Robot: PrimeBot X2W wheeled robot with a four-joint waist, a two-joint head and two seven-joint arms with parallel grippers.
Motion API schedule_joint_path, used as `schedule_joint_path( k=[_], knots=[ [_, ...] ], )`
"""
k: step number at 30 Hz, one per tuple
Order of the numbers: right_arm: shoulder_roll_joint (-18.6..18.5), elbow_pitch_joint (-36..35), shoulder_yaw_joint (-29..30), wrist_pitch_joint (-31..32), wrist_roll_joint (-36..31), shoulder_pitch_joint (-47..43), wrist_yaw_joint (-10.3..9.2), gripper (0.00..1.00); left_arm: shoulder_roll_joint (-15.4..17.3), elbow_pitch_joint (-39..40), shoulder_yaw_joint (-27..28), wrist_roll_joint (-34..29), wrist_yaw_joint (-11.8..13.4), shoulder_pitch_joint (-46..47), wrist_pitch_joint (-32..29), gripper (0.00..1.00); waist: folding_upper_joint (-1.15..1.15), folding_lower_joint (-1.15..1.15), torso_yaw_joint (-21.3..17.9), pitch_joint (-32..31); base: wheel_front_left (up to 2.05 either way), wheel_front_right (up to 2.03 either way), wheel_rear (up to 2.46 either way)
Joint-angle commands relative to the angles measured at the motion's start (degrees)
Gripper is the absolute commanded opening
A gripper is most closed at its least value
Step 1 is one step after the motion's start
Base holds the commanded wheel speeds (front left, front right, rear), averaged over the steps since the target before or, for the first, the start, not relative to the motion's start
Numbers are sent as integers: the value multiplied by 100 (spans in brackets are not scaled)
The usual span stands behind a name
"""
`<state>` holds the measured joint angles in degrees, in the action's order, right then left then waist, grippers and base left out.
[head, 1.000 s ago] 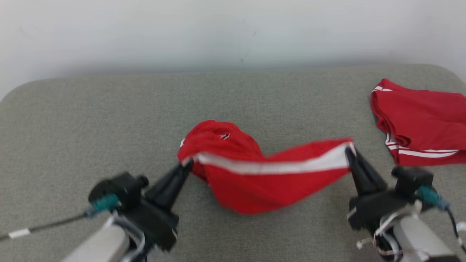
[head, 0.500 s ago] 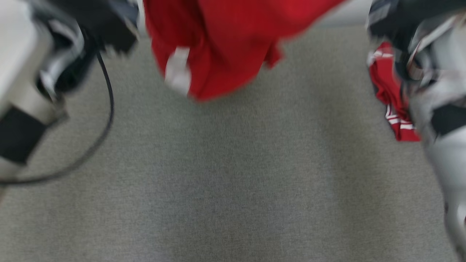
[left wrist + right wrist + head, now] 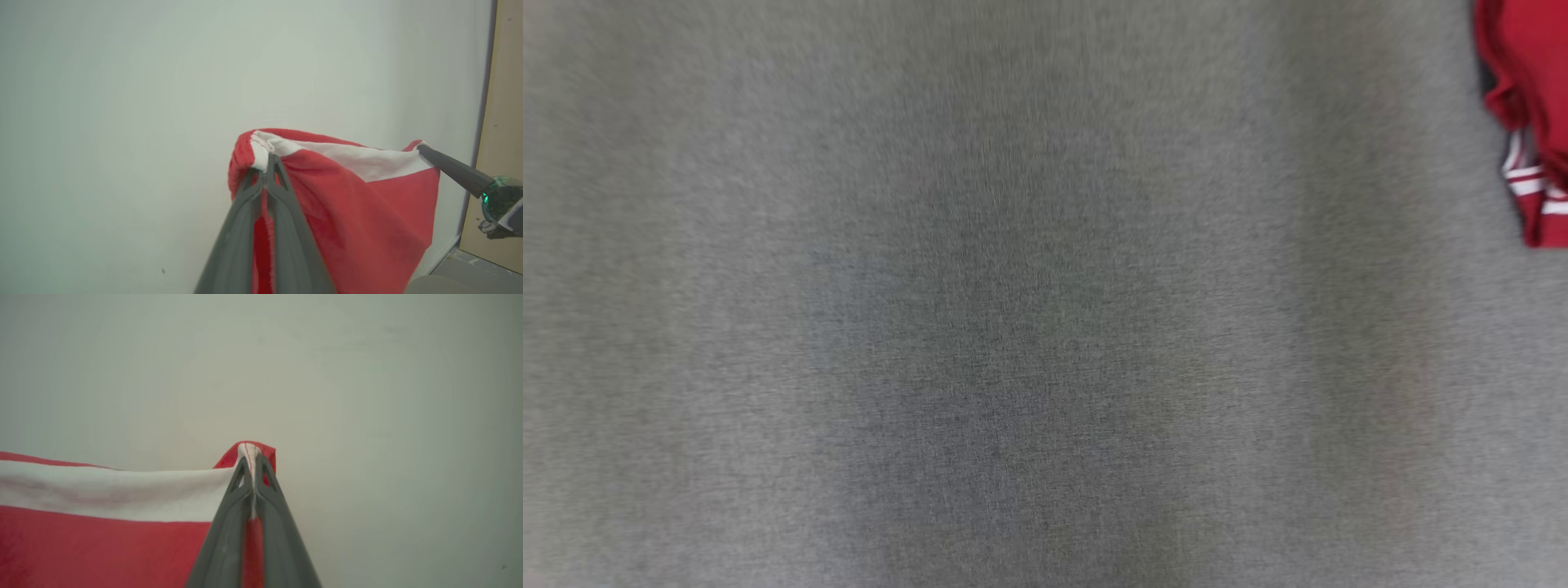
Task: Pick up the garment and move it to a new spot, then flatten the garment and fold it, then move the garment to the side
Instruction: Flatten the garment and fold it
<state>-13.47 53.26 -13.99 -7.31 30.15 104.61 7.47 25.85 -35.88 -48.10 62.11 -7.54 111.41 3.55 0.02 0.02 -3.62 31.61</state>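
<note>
Garment: red garment (image 3: 359, 212) with a white band (image 3: 367, 157) along its top edge. You hold it up in the air, strung between your two grippers and hanging below their tips.
Left gripper: your left gripper (image 3: 267, 157) is clenched on one end of the white band. The fingers are pressed together, cloth is bunched over the tips, and red fabric shows in the slit between the fingers lower down.
Right gripper: your right gripper (image 3: 251, 455) is clenched on the other end of the band. A small peak of red and white cloth pokes up past its tips.
Span: the band runs from the left gripper's tips across to the right gripper's tips, sloping slightly. In the right wrist view it leaves to the left of the fingers, nearly level.
Drape: the red body falls loose below both sets of tips. The lower hem is out of frame, so you cannot tell if it touches anything.
Beyond fingers: plain pale wall (image 3: 122, 102) ahead of both grippers. A tan panel (image 3: 504, 122) stands just past the right gripper.
Head view: blurred grey fabric surface (image 3: 1013, 327). A second red garment (image 3: 1531, 98) with white stripes lies on it at the upper right, cut off by the frame.
</note>
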Motion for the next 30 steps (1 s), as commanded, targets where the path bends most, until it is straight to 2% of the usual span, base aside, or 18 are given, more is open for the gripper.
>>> schedule_joint_path(
  k=[1, 10, 18, 24, 30],
  knots=[
    [85, 135, 2, -83, -77, 120, 1, 0, -30, -83, -103, 57, 13, 136, -5, 0, -2, -2, -19, 515, 0, 0, 0],
    [260, 821, -112, -382, -215, 541, 1, 0, -14, -384, -634, 435, 14, 429, 263, 0, -2, -2, -28, 759, 0, 0, 0],
    [282, 1042, -332, -553, -78, 239, 1, 0, 98, -308, -1011, 855, 13, 102, 621, 0, -2, -2, 25, 779, 0, 0, 0],
    [322, 677, -725, -699, 297, -616, 1, 0, 310, 148, -1235, 1236, 13, -781, 994, 0, -2, -2, 10, 436, 0, 0, 0],
    [59, -94, -1193, -770, 879, -2168, 1, 0, 463, 914, -1219, 1403, 13, -2279, 1161, 0, -2, -2, 85, -273, 0, 0, 0]
  ],
)
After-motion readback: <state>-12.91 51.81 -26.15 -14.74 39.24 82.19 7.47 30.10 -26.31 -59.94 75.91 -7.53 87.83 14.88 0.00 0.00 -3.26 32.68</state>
